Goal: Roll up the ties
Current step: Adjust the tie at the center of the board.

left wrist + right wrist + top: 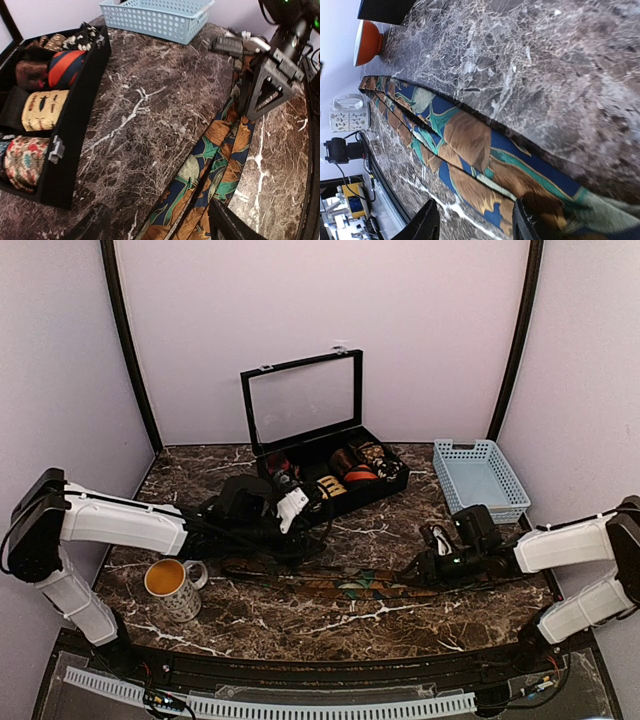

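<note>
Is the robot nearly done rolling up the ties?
Not quite. Several fabric rolls already sit in the black case. One leafy tie lies flat and unrolled on the table, both the left gripper and right gripper open over it. Rolling it up is what's left.

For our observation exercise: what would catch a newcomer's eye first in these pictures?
The long leaf-patterned tie laid out across the middle of the dark marble table stands out first. Behind it sits an open black case of rolled ties, with a blue basket at the back right.
</note>
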Motion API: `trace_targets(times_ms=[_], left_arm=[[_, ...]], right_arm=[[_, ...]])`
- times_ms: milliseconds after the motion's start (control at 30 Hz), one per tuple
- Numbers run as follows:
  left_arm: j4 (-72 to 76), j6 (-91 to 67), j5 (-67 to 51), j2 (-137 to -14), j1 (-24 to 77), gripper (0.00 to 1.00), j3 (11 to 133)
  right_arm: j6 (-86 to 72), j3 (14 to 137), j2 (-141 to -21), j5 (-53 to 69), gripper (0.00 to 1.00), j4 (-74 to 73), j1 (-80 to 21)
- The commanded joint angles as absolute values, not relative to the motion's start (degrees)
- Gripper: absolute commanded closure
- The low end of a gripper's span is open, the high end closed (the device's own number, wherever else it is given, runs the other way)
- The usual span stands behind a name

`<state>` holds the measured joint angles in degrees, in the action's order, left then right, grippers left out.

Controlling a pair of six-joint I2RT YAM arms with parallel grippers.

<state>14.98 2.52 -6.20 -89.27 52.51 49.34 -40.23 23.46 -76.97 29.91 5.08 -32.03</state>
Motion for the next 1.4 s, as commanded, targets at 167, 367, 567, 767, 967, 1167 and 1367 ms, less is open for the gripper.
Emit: trace_targets(times_ms=[167,367,567,767,967,1167,1367], left_arm=[[5.09,9.14,-15.68,-106.79,52.73,0.48,64.34],[5.93,9.92,-19.89,-113.2,52.82,0.53,68.51],[6.44,9.28,-22.59,-116.76,52.91,0.57,70.12],[4.14,12.01,-20.35,-119.03,54.31,0.7,71.32],[2.48,12.75,-17.32,-118.05,55.67,0.93,73.87],[3.6,11.99,-18.0,-113.33,56.16,1.0,72.98],[5.02,11.18,-19.51,-108.22,57.15,1.0,67.94]], right_arm=[[-30.15,31.07,-71.79,27.48,0.52,-10.22,-30.85],[-31.07,30.47,-69.31,27.42,0.53,-10.22,-30.47],[-31.71,29.46,-68.98,27.9,0.53,-9.77,-29.86],[-32.08,28.44,-69.22,29.14,0.53,-8.78,-28.56],[-31.86,28.46,-69.39,29.9,0.54,-8.68,-27.56],[-31.47,28.22,-68.54,29.94,0.55,-9.4,-27.09],[-31.65,28.01,-68.07,30.65,0.55,-9.18,-26.89]])
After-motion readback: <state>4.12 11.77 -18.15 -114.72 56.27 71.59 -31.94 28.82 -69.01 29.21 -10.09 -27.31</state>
